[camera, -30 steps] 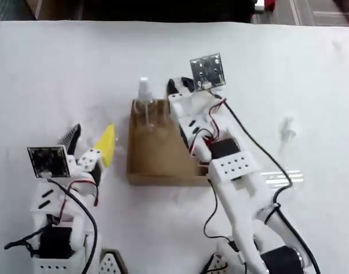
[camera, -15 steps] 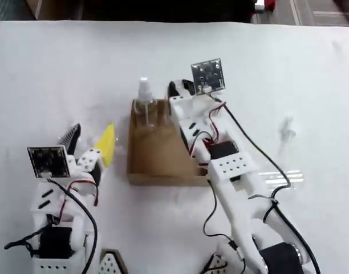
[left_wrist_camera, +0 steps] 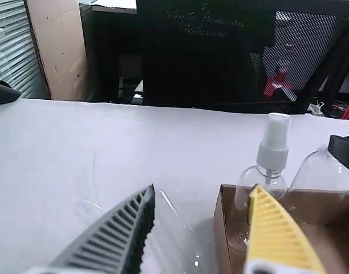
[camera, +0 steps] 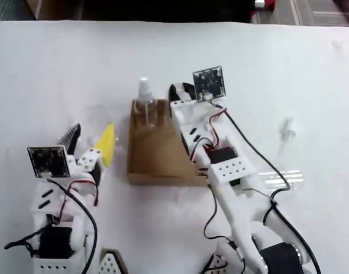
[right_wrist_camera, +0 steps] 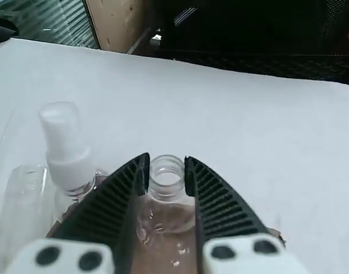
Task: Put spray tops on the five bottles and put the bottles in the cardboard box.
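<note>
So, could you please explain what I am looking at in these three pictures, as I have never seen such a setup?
These are two small white robot arms at a white table. One picture looks down from above. The other two come from cameras on each arm's wrist. The left gripper is open, beside the brown cardboard box. In the box stands a clear plastic bottle with a white spray top. The right gripper is shut on the neck of a second clear bottle with no top, which also seems to stand in the box. A loose white spray top lies on the table further right.
</note>
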Controlling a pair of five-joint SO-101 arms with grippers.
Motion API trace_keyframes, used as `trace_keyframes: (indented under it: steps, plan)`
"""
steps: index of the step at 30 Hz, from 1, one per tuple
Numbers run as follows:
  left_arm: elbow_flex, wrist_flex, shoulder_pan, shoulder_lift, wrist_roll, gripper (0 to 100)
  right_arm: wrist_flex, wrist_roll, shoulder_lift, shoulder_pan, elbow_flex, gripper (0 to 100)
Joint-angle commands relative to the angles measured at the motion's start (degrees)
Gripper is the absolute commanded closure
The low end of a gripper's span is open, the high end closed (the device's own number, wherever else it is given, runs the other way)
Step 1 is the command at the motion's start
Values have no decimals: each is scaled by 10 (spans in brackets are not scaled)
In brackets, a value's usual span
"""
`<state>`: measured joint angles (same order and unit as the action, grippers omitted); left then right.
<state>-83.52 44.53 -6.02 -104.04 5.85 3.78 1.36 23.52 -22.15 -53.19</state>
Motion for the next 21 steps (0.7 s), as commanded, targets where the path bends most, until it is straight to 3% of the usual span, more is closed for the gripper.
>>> trace_keyframes:
  steps: [1,17,21]
  plan:
    - [3,-18,-1,-7,-8,751,13,-2,3,-5,4,982]
    - [3,-18,-1,-7,-9,751,22,-3,-55,-6,26,982]
    - [2,-18,0,-7,-9,751,22,-33,-55,-12,26,982]
